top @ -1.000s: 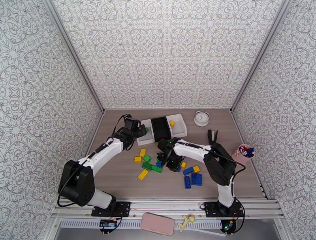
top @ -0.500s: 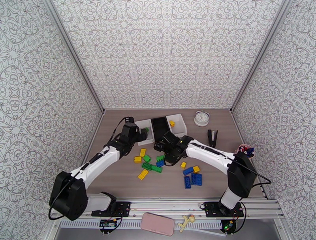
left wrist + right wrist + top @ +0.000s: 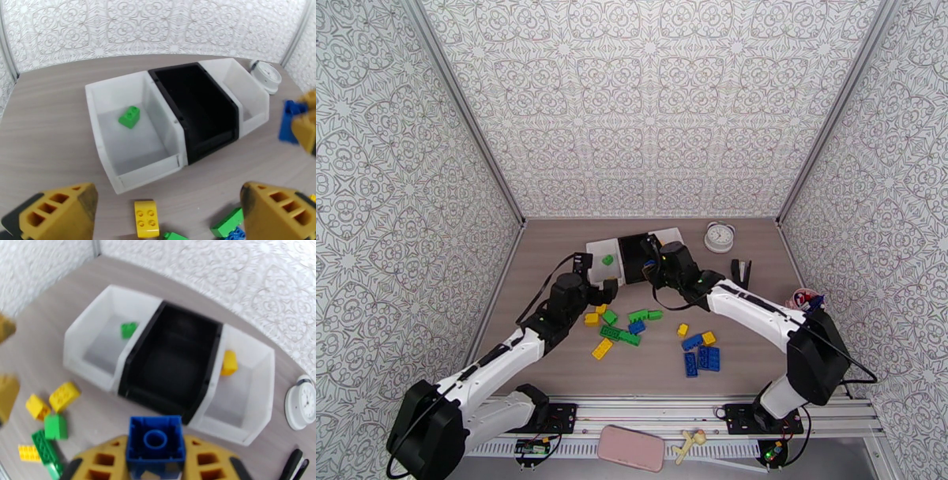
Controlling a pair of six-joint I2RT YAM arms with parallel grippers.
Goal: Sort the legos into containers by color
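Now right hand (image 3: 156,453) gripping blue lego (image 3: 155,440) near rim of black bin (image 3: 158,398), left hand (image 3: 168,211) wide before left white bin (image 3: 150,170)

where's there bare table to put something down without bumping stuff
Bare table left of the left white bin, out to the wall, and the strip between the legos and the near edge. Crowded: mid-table among the legos, and around the clock and stapler.

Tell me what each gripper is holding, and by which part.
The right gripper pinches a blue lego by its two opposite side walls, hollow underside toward the wrist camera. The left gripper is open and holds nothing.
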